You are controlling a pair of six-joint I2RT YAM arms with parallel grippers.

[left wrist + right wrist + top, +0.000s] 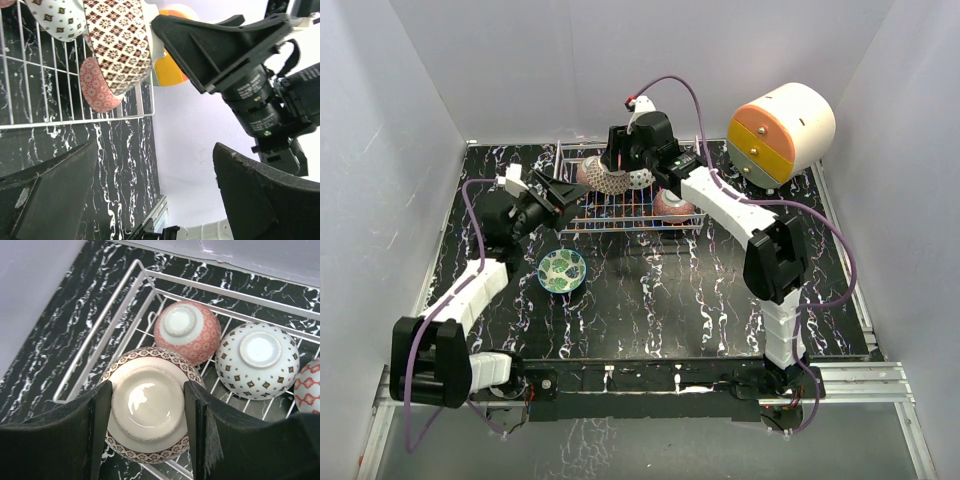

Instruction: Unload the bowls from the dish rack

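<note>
The wire dish rack (620,215) stands at the back of the table. My right gripper (617,165) is shut on the foot ring of an upside-down beige bowl with a brown pattern (613,182), held over the rack's left part. In the right wrist view the fingers (100,410) clamp that bowl (145,452). A pink bowl (187,332), a white dotted bowl (257,360) and a red-patterned bowl (307,385) lie upside down in the rack (100,340). A green bowl (562,270) stands upright on the table. My left gripper (570,195) is open and empty at the rack's left front.
A white, orange and yellow cylindrical drawer unit (780,130) stands at the back right. The left wrist view shows the held bowl (120,45), the rack's wire edge (75,120) and the right arm (250,95) close by. White walls enclose the table.
</note>
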